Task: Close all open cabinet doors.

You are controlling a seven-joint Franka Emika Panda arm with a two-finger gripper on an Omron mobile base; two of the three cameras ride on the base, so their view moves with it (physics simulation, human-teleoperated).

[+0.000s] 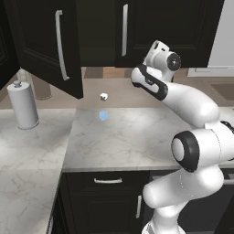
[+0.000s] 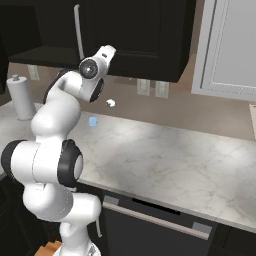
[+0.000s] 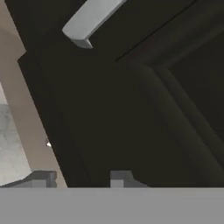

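Reaching up from the counter (image 1: 119, 137), the arm puts its gripper (image 3: 81, 178), fingers parted and empty, against a closed cabinet door (image 1: 151, 27).

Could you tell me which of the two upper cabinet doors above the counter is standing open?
The left upper cabinet door, above the paper towel roll, swings out over the counter; the right upper door sits flush and closed.

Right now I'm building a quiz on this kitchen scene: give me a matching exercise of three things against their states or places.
Things:
1. left upper cabinet door
2. right upper cabinet door
3. paper towel roll

States or places:
A. stands upright on the counter
B. swung open over the counter
C. shut flat

Pairs: 1-B, 2-C, 3-A
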